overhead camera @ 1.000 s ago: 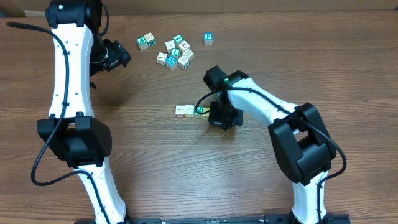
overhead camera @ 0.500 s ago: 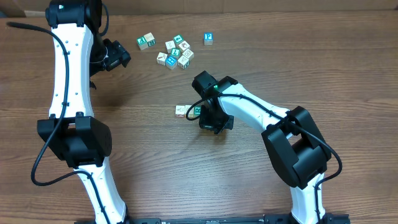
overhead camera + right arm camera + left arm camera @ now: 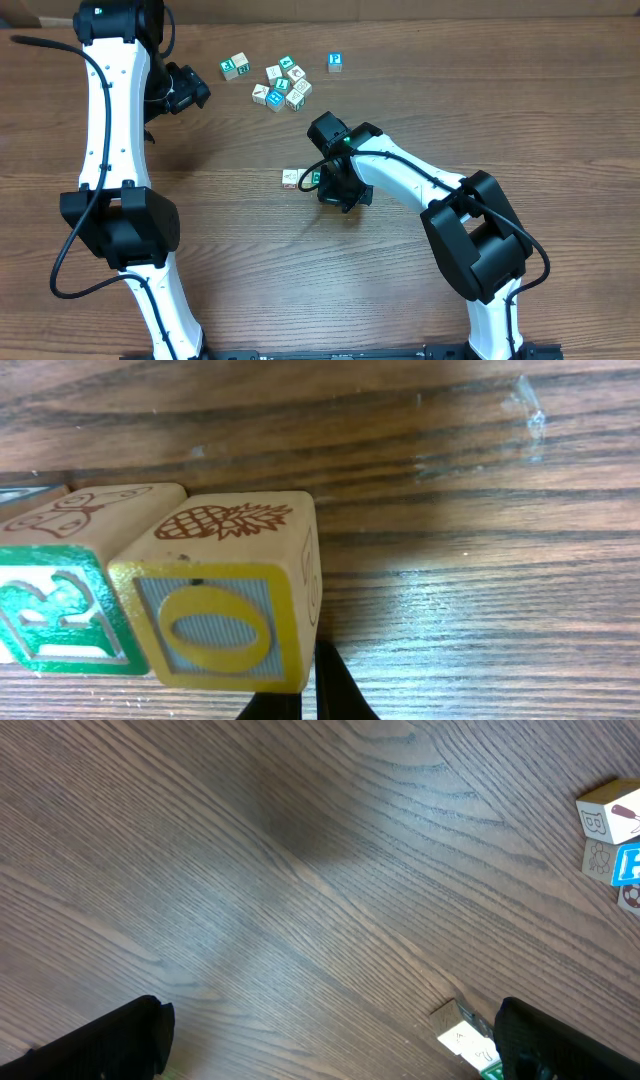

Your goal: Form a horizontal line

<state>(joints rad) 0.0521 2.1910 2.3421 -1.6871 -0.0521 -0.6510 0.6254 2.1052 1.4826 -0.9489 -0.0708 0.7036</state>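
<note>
The horizontal line lies mid-table: a whitish cube (image 3: 290, 177) touches a green-and-white cube (image 3: 314, 178). My right gripper (image 3: 337, 188) covers the row's right end from overhead. In the right wrist view a yellow "O" cube (image 3: 225, 595) with a pineapple on top sits flush against the green cube (image 3: 55, 615), with a whitish cube (image 3: 85, 510) behind them. My right gripper (image 3: 318, 695) is shut and empty, its tips at the yellow cube's lower right corner. My left gripper (image 3: 195, 92) hovers open at the back left, holding nothing (image 3: 330, 1040).
A loose jumble of white and teal cubes (image 3: 283, 85) lies at the back, with a lone blue cube (image 3: 335, 62) to its right and a pair of cubes to its left. One cube (image 3: 465, 1038) sits close to the left gripper's right finger (image 3: 570, 1040).
My right gripper slid left against the row's right end, mostly in the first half second, covering the yellow cube from overhead. The left arm stayed still.
</note>
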